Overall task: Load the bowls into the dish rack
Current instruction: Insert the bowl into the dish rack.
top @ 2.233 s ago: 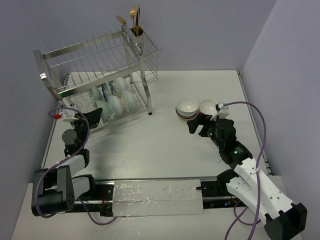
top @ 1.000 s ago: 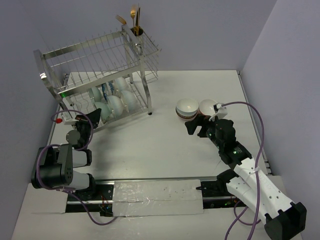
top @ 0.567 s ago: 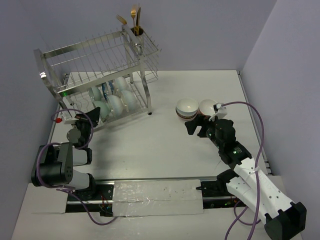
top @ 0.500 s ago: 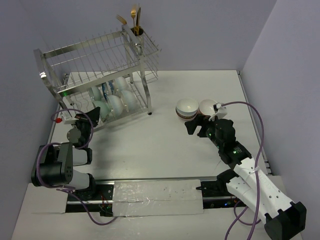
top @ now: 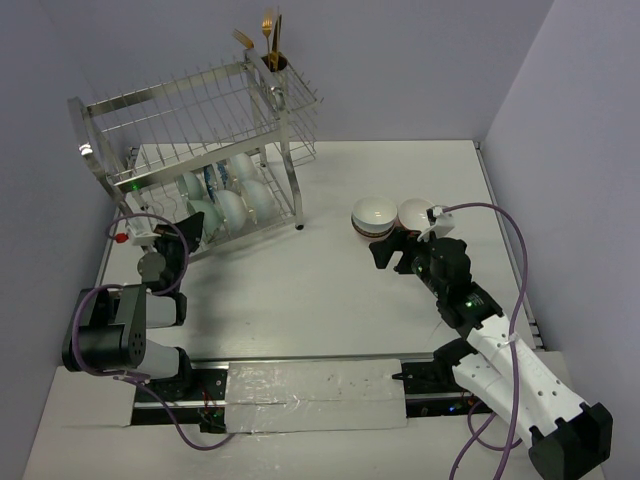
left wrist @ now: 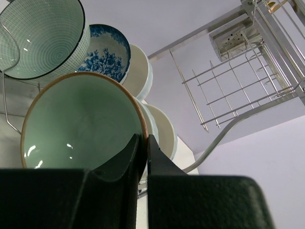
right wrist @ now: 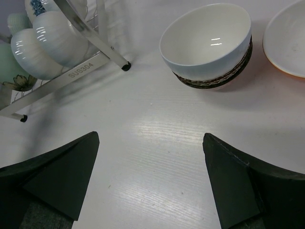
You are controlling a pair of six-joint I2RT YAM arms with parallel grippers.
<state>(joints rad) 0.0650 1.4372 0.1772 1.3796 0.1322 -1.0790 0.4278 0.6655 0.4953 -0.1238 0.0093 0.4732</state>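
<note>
On the smooth white bench (top: 300, 300), the left end effector (top: 184, 234) sits at the near-left end of the dish rack (top: 200, 120). Its black fingers (left wrist: 128, 157) are drawn almost together on the thin, brown-edged rim of a pale green bowl (left wrist: 76, 124), which is glossy inside and stands on edge in the rack's lower tier. Well to the right of the rack, the right end effector (top: 394, 255) hovers over the bench with its matte, wedge-shaped fingers (right wrist: 62, 171) spread wide and nothing between them. Just beyond it, also right of the rack, stands a round white bowl (right wrist: 206, 40), glazed inside, with a dark brown woven-looking band low on its outside. Next to it is a second bowl (right wrist: 286, 43), white inside with an orange edge; whether the two touch I cannot tell. In the rack's lower tier, past the pale green bowl, more bowls lean among the wire tines: a finely ribbed teal bowl (left wrist: 40, 38) with a dark rim, a blue floral bowl (left wrist: 107, 50), and plain white ones (left wrist: 164, 131). The rack is shiny silver wire and flat bar, stamped SUS304 on a lower rail (right wrist: 71, 76). At the rack's far-right top corner hangs a perforated metal cup (top: 275, 65) with gold cutlery (top: 268, 30) standing in it.
</note>
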